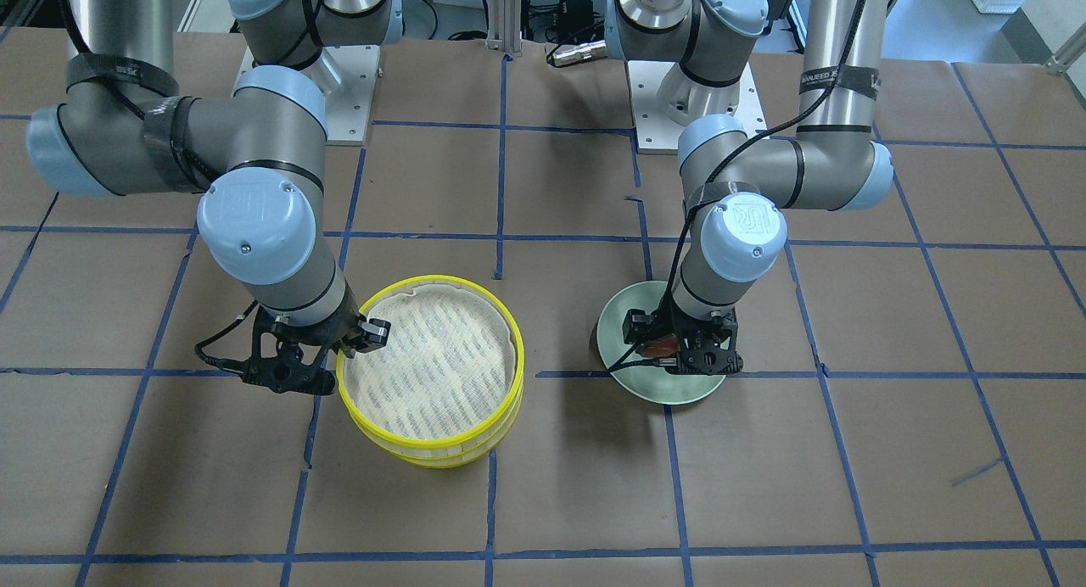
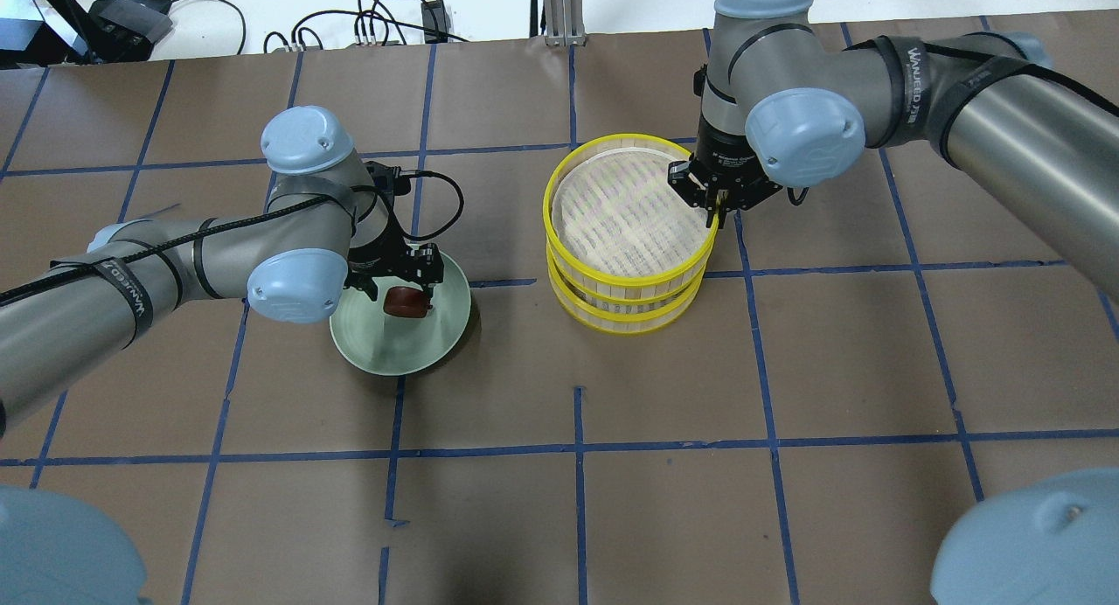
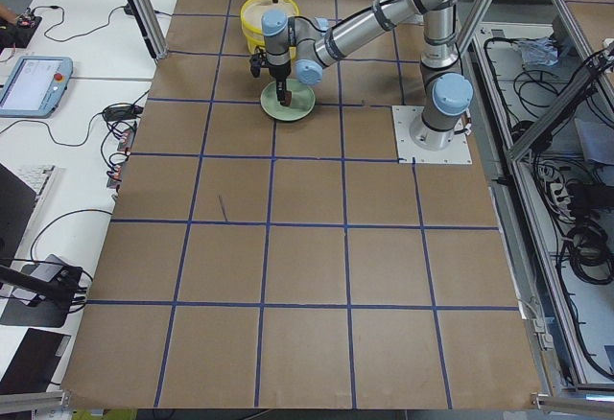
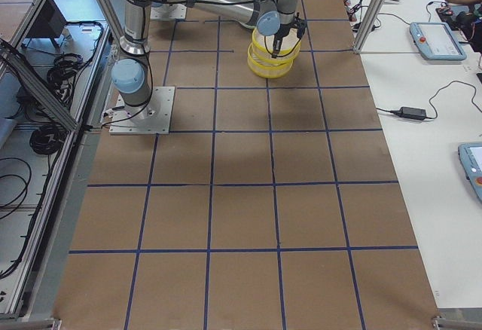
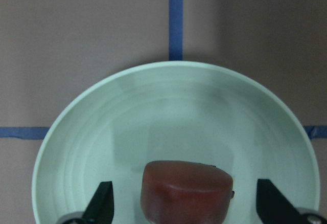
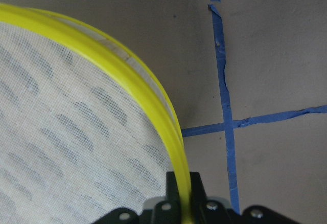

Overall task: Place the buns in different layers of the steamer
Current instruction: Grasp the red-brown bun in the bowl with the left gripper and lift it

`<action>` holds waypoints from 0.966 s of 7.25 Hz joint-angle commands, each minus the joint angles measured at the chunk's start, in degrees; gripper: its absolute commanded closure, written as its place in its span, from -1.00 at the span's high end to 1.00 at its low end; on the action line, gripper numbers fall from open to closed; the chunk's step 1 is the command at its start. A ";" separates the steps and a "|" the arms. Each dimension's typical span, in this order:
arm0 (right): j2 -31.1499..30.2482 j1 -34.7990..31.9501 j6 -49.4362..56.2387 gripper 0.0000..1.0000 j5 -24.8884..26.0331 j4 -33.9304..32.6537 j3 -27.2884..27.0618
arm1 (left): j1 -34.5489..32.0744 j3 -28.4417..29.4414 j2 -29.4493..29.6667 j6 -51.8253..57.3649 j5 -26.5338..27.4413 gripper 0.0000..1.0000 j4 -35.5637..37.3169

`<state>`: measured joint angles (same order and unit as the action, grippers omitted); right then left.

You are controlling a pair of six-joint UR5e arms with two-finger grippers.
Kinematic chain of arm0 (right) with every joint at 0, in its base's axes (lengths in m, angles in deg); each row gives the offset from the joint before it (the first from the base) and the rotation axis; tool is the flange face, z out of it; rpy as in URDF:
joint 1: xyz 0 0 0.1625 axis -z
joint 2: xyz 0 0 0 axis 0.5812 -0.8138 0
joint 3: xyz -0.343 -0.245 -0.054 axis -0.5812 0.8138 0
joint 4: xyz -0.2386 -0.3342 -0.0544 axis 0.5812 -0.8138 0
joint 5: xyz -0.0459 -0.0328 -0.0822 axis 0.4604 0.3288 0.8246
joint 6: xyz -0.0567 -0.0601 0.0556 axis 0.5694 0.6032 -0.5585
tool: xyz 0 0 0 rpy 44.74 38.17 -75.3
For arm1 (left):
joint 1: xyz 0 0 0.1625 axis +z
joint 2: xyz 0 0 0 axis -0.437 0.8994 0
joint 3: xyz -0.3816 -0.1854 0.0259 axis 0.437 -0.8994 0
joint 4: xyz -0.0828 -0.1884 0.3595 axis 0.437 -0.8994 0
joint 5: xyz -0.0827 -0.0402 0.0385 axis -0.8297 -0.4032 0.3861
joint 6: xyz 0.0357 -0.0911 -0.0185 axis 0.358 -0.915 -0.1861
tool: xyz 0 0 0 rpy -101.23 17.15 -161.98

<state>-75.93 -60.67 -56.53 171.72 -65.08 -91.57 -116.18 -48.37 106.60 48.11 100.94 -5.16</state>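
Observation:
The reddish-brown bun [image 2: 405, 302] lies on the pale green plate [image 2: 393, 347]. My left gripper [image 2: 404, 288] is down over it, open, with a finger [image 5: 104, 199] on each side of the bun [image 5: 186, 191] and a gap to both. The two yellow-rimmed steamer layers are stacked, the top layer [image 2: 559, 238] on the lower layer [image 2: 625, 321]. My right gripper [image 2: 712, 205] is shut on the top layer's rim [image 6: 138, 78]. The top layer's cloth bottom is bare. The whitish bun is out of view.
The brown paper table [image 2: 577, 500] has a grid of blue tape lines. The plate [image 1: 670, 388] and the steamer stack [image 1: 441, 279] stand about a hand's width apart. Both arm bases and cables are at the robot's edge.

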 commanded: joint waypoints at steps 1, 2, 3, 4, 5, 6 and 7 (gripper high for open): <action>0.08 -0.03 0.48 -0.88 -0.05 -0.33 -0.49 | 0.00 0.12 0.03 -0.55 -0.35 -0.71 0.46; 0.25 -0.03 0.40 -0.88 -0.05 -0.42 -0.57 | -0.09 0.64 -0.84 -0.47 -0.35 -0.72 0.73; 0.34 -0.03 -0.30 -0.87 -2.40 -0.59 -0.49 | -0.09 0.82 -1.46 -0.47 -0.26 -0.72 1.08; 0.69 -0.03 0.21 -0.87 -3.03 -0.42 -0.75 | -0.26 1.70 -2.34 -0.55 -0.26 -0.72 1.17; 0.52 -0.03 0.57 -0.88 -2.60 -0.33 -1.10 | -0.96 4.92 -5.22 -0.64 -0.09 -0.71 -1.36; 0.43 -0.03 0.66 -0.87 -2.25 -0.33 -1.01 | -1.14 8.70 -7.33 -2.03 -2.09 -0.71 -8.60; 0.17 0.05 1.09 -0.87 -2.07 -0.24 -1.01 | -1.49 11.26 -8.05 -6.75 -6.89 -0.71 -11.63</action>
<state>-75.55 -60.70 -55.86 169.40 -65.41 -92.54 -117.24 -40.81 100.26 45.41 98.32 -11.70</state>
